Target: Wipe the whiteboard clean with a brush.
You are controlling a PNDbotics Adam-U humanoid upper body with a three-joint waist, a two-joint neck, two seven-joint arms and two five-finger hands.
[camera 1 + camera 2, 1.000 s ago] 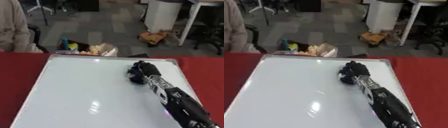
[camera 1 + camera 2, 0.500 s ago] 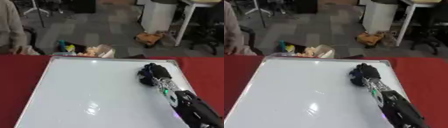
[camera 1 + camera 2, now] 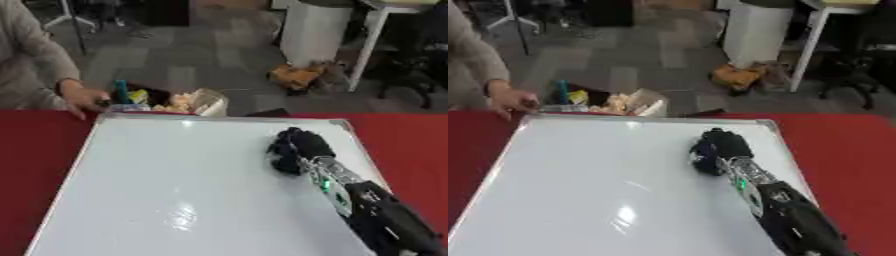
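One hand is in view: the right hand (image 3: 297, 149), entering from the lower right of the frame and lying on the whiteboard (image 3: 166, 185) at centre right. Its fingers are curled round a dark object, judged to be the brush (image 3: 703, 156), which is pressed against the board face; the object's exact shape cannot be made out beneath the hand. The left hand does not appear in either view.

Change since the earlier pictures: half a second ago the hand sat close to the board's upper right corner, by the frame edge. It now sits lower and further toward the centre, so a stroke away from the right edge is in progress. One second ago it occupied a similar inward position, which indicates a back-and-forth wiping pattern.

Board condition: the face reads white with glare patches only; no marks are visible. The wipe appears close to complete or purely confirmatory.

At the upper left, a person's hand (image 3: 80, 96) rests at the board's far corner on the red surface (image 3: 35, 150).
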